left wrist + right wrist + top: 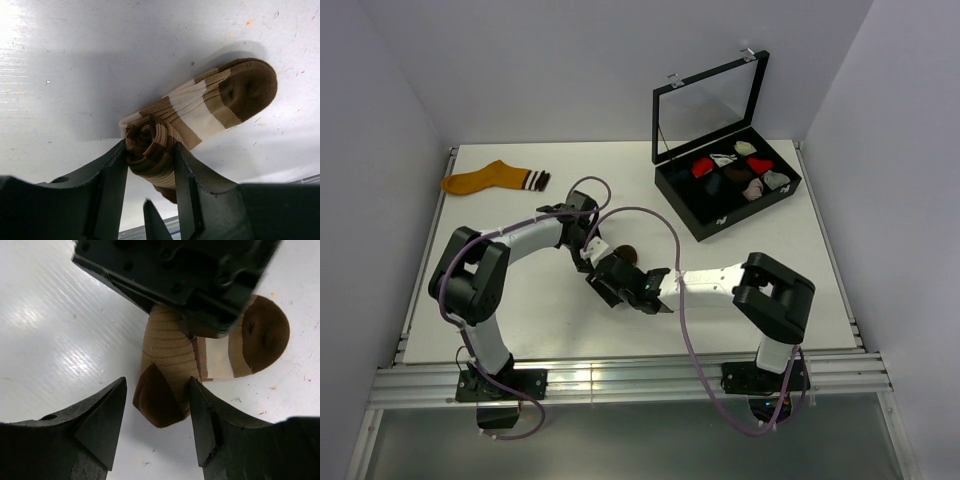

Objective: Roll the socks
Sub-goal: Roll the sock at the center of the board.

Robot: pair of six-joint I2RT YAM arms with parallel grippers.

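Left wrist: your left gripper [150, 152] clamps the rolled brown striped sock [200, 107];
Right wrist: your right gripper [157, 387], jaws apart, straddles its dark tip;
Top only: mustard sock [485, 179], well apart from it.

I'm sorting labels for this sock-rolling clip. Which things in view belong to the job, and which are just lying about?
In the job: brown striped sock, partly rolled, clamped in the left gripper; right gripper, open around its end; orange sock, flat.
Lying about: black case, lid up; small sock bundles inside it.
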